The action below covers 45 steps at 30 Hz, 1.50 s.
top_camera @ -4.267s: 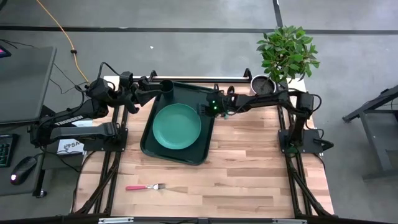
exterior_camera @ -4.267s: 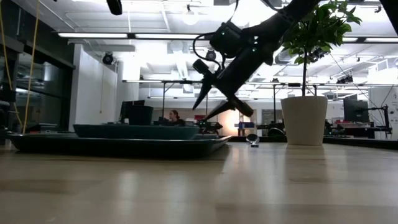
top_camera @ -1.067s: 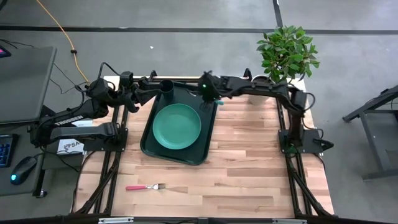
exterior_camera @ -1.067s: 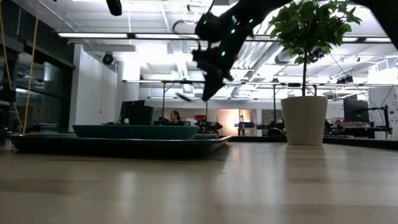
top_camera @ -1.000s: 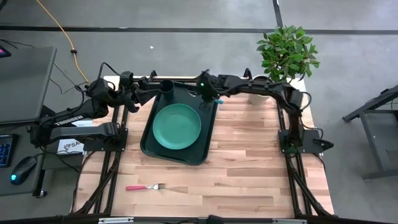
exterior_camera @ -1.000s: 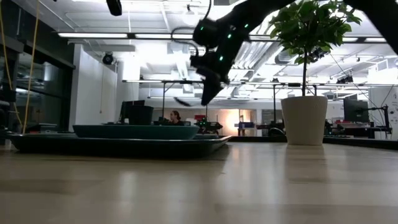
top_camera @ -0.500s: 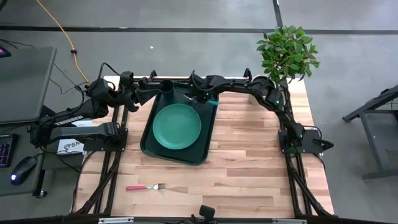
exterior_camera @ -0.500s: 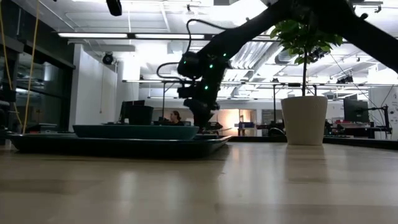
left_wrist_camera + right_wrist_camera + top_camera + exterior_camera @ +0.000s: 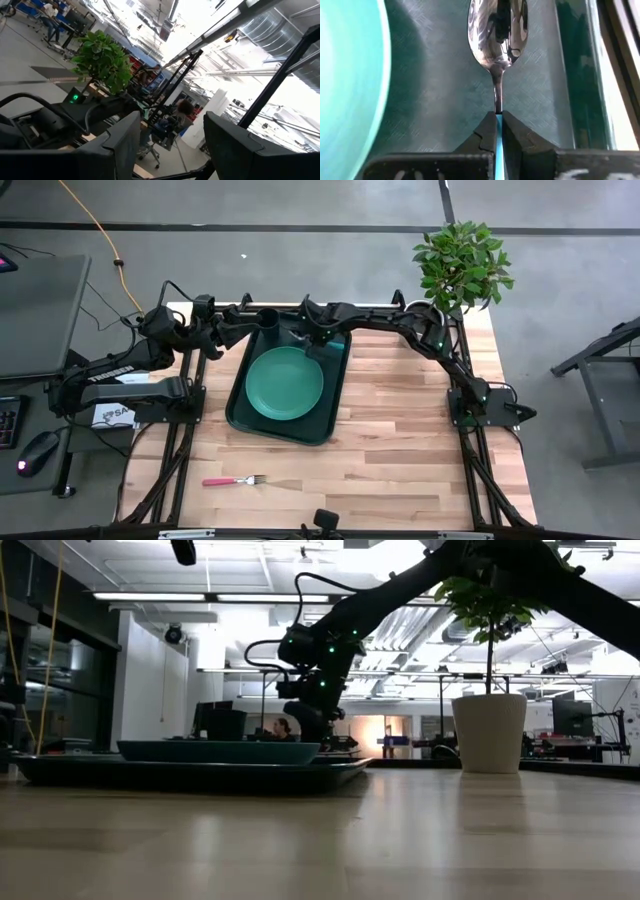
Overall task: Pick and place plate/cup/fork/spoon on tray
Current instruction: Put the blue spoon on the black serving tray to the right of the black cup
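Over the tray's (image 9: pixel 335 395) far edge, beside the plate (image 9: pixel 284 382), our right gripper (image 9: pixel 498 119) pinches the spoon (image 9: pixel 497 35) by its handle, bowl low above the tray floor. We judge placing underway; next, lower and release. Our left gripper (image 9: pixel 232 326) waits near the cup (image 9: pixel 267 319), fingers apart; the fork (image 9: pixel 233 480) lies near the table's front edge.

Polished metal on textured matt plastic

The spoon (image 9: pixel 496 35) has a mirror-bright metal bowl reflecting the rig; the tray (image 9: pixel 435 90) floor looks finely textured and matt; the plate (image 9: pixel 350 80) is smooth with a soft sheen; the table (image 9: pixel 400 430) is pale planked wood.
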{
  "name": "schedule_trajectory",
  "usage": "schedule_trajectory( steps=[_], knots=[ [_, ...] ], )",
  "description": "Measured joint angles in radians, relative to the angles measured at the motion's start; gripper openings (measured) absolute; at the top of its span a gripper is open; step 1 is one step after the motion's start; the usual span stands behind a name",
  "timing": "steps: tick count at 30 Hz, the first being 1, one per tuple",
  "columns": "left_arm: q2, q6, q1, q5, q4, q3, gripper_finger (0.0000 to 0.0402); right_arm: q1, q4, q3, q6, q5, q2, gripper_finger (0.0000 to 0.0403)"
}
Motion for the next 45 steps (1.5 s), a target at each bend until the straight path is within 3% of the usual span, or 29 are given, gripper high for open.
schedule_trajectory(
  steps=[11, 29, 45],
  knots=[
    [0.0, -0.003, 0.0, 0.0, 0.0, 0.0, 0.0202, -0.013, 0.04, 0.0, -0.132, 0.025, 0.0, 0.0],
    [0.0, -0.002, 0.0, 0.0, 0.0, 0.0, 0.0202, -0.089, 0.033, 0.021, -0.132, -0.023, -0.003, 0.0],
    [0.0, -0.026, 0.0, 0.0, 0.0, 0.0, 0.0202, -0.091, 0.039, 0.009, -0.13, -0.058, -0.003, 0.0001]
  ],
)
